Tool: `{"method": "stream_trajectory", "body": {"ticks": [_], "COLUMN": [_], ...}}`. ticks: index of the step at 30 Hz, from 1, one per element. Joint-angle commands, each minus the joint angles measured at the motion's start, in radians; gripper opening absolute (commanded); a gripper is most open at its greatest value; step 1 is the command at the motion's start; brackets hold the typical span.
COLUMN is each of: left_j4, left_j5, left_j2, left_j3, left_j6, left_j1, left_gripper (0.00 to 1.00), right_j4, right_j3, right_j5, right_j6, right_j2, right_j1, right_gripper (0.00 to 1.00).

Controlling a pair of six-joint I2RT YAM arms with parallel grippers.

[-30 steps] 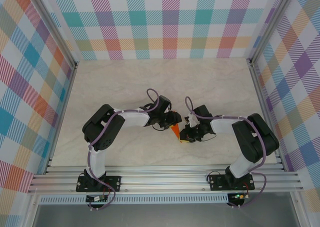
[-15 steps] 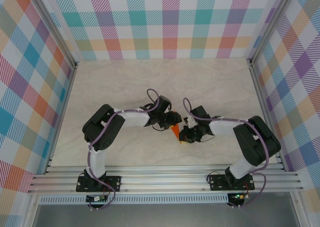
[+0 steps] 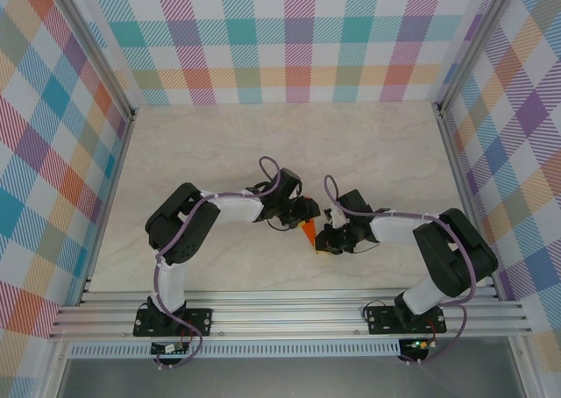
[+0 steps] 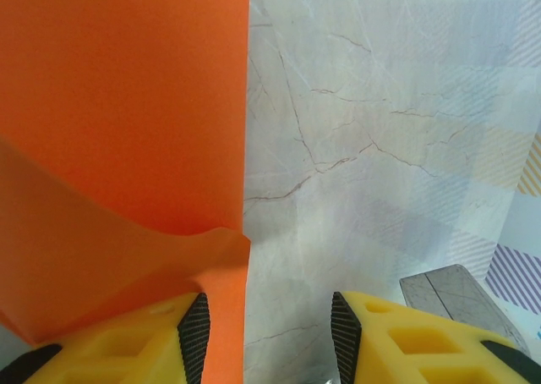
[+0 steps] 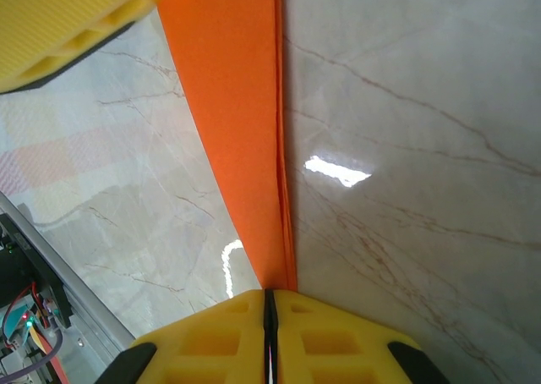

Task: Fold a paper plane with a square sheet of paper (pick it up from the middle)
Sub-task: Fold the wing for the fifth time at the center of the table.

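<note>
Currently right end effector (image 5: 270, 306) pinches paper plane (image 5: 239, 105); left end effector (image 4: 269, 326) gapes half-open.

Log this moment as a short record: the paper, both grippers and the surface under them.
paper: folded orange paper, tapering to a narrow end
right gripper: shut on the paper's narrow end
left gripper: open, with the paper's edge running down between its fingers
surface: marble-patterned table
</note>
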Motion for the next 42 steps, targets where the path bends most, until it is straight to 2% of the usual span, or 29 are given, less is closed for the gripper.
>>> {"method": "stream_trajectory", "body": {"ticks": [1,8,13,19,29,33,37,42], "left_j4": [-0.045,-0.044,-0.044,-0.041,-0.041,-0.041,-0.041,-0.104], "left_j5": [-0.059,-0.049,-0.04,-0.026,-0.017,-0.012,0.0,-0.003], "left_j2": [0.036,0.038,0.037,0.037,0.041,0.041,0.025,0.001], "left_j3": [0.017,0.02,0.021,0.023,0.035,0.038,0.048,0.102], "left_j6": [0.023,0.026,0.031,0.033,0.035,0.037,0.046,0.098], "left_j1": [0.012,0.012,0.013,0.012,0.012,0.013,0.012,0.012], "left_gripper": [0.46,0.46,0.46,0.46,0.46,0.47,0.48,0.51], "right_j4": [-0.209,-0.215,-0.243,-0.175,0.079,0.03,-0.042,-0.066], "right_j3": [-0.067,-0.082,-0.032,0.046,0.079,0.085,0.057,0.019], "right_j5": [0.011,0.013,0.056,0.049,0.021,0.07,0.122,0.152], "right_j6": [0.012,0.021,0.026,0.075,0.187,0.151,0.111,0.089], "right_j2": [-0.009,-0.042,-0.129,-0.171,0.009,0.074,0.114,0.136], "right_j1": [0.013,0.013,0.013,0.013,0.013,0.014,0.013,0.013], "right_gripper": [0.1,0.11,0.11,0.12,0.13,0.13,0.08,0.06]}}
